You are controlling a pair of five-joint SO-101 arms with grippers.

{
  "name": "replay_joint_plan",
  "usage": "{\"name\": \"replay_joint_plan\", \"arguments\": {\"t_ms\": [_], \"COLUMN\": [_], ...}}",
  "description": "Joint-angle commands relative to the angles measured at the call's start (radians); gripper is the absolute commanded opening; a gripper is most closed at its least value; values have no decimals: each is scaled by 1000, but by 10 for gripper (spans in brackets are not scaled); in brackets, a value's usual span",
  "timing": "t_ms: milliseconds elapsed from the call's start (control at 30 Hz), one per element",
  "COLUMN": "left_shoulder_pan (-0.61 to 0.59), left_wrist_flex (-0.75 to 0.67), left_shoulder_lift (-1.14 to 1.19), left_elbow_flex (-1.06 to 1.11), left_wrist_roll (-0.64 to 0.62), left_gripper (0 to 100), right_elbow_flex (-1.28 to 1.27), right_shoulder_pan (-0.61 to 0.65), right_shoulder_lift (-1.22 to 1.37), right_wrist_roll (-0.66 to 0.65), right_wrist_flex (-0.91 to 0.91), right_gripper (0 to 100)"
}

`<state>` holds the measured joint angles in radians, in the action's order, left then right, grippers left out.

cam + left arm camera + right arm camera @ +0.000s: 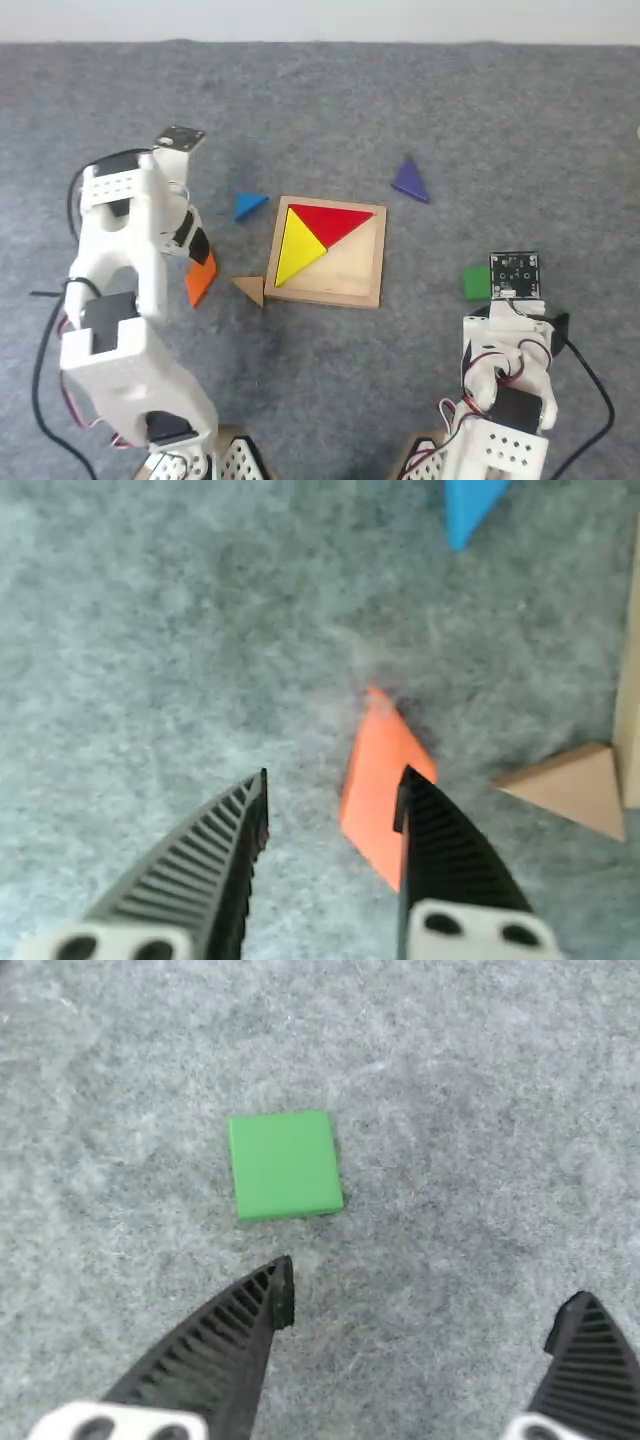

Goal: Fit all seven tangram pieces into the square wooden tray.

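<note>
While the left gripper [333, 780] is held with its jaws parted over the orange parallelogram [380, 770], which lies on the grey mat [150, 630] near the square wooden tray [330, 298], the piece is judged light, stiff and thin, best pinched across its long edges. Farther off, the tray is occupied by a yellow triangle [295, 250] and a red triangle [330, 222].

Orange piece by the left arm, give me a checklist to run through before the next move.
1. Left tool open: ok.
2. Orange piece centred between its fingers: not ok, it sits at one finger.
3. Tan triangle apart from the orange piece: ok.
4. Room in the tray: ok, only the red triangle and yellow triangle inside.
5. Right tool open near the green square: ok.
6. Left tool's height over the mat: cannot tell.
</note>
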<state>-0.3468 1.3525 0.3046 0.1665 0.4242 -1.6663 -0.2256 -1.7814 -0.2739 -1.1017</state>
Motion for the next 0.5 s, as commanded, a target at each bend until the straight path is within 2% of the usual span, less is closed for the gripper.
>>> {"name": "replay_joint_plan", "arguments": {"t_ms": [0, 267, 467], "left_shoulder_pan": [-31, -83, -117], "left_wrist_flex": [-14, -77, -64], "left_shoulder_lift": [2, 184, 150], "left_elbow_flex": [-38, -47, -73], "left_wrist_roll": [17, 77, 81], "left_gripper": [189, 188, 188], "right_elbow_flex": [-18, -18, -18], "right_shoulder_pan": [-12, -12, -12], "right_shoulder_lift": [-7, -7, -7], "right_wrist_roll": [-11, -11, -11], "right_wrist_flex": [-1, -1, -1], "right_gripper": [391, 391, 391]}}
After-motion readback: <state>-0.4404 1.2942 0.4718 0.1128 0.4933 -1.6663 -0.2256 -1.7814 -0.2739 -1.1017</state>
